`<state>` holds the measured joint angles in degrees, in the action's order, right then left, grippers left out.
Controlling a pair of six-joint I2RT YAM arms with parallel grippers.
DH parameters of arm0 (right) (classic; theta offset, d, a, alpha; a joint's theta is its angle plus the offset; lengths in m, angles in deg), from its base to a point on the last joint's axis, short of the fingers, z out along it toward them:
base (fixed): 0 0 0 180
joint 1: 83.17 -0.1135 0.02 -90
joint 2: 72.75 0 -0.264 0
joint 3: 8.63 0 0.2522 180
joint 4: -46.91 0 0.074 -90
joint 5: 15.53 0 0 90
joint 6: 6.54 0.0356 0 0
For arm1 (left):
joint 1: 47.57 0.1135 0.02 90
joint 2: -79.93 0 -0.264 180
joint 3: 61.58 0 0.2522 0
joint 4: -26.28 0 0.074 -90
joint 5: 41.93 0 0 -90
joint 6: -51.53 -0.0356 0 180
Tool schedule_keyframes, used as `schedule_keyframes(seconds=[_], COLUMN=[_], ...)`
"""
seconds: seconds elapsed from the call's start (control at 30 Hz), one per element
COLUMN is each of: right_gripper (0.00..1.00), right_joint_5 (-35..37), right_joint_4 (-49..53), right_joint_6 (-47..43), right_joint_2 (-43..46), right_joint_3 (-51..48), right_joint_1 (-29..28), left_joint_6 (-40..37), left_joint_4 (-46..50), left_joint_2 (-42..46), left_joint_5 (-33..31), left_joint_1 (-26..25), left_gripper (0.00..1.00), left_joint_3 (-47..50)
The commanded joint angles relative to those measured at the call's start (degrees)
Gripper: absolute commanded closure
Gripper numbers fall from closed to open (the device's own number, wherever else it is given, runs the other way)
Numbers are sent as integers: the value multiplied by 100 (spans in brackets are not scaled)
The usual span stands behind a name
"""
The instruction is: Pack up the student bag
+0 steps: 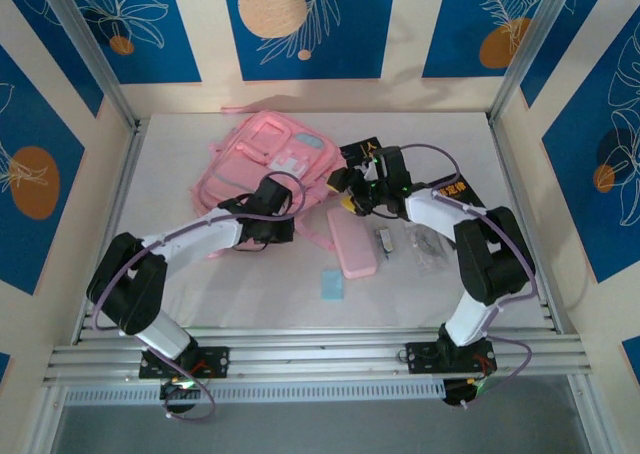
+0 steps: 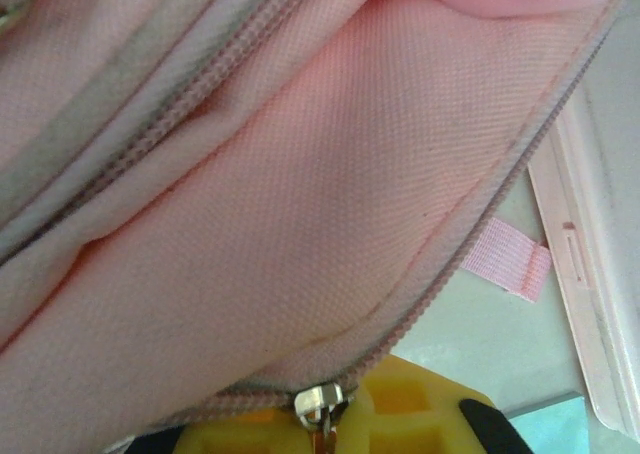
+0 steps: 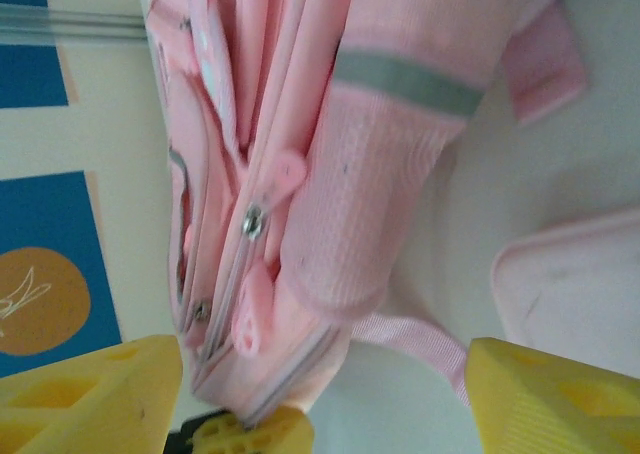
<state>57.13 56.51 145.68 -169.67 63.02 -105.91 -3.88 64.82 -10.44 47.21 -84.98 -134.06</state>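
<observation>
**Zip-opening stage, bag not yet packed**

Step looks like getting the student bag (image 1: 265, 154) open. The left end effector (image 2: 330, 424) is clenched, apparently on the zipper pull (image 2: 320, 402) at the bag's near edge. The right end effector (image 3: 320, 414) is released, fingers wide apart either side of the bag's right edge and gripping nothing.

Next move, probably: left drags the pull along the track while right braces the soft fabric so the bag doesn't slide. After that the pencil case (image 1: 352, 244), lying just right of the bag, can go in. Risk: limp cloth bunches and the zip jams.

The bag lies flat, front up, on the surface (image 1: 250, 294), left of centre towards the back. It is soft pink weave with greyish zipper tape, pale blue front patches, a ribbed side pocket (image 3: 370, 204) with a grey band, and loose pink straps.
</observation>
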Motion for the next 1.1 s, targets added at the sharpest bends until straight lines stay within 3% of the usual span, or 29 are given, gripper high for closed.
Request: schedule_keyframes(seconds=[0.0, 0.2, 0.37, 0.4, 0.53, 0.57, 0.7, 1.07], right_gripper=[26, 30, 38, 43, 96, 100, 100, 100], right_joint_5=[-255, -129, -99, -81, 159, 246, 483, 1165], right_joint_4=[-445, -1513, -1742, -1821, -2115, -2165, -2150, -1761], right_joint_6=[406, 1016, 1288, 1359, 1485, 1453, 1125, -548], right_joint_2=[63, -519, -1181, -1269, -1416, -1377, -1178, -855], right_joint_3=[-292, -230, 167, 174, 55, 2, -56, -20], right_joint_1=[-301, -875, -1141, -1153, -1084, -1038, -892, -881], left_joint_6=[-42, 43, 209, 231, 201, 181, 75, -444], left_joint_4=[165, 347, 275, 258, 405, 501, 1093, 2006], left_joint_2=[51, 254, 336, 351, 357, 345, 293, 456], left_joint_5=[181, 265, 423, 437, 270, 170, -290, -513], left_joint_1=[-58, -117, -166, -170, -175, -171, -102, 766], left_gripper=[100, 100, 100, 100, 100, 100, 100, 100], left_joint_3=[-211, -175, -193, -185, -115, -93, 107, 133])
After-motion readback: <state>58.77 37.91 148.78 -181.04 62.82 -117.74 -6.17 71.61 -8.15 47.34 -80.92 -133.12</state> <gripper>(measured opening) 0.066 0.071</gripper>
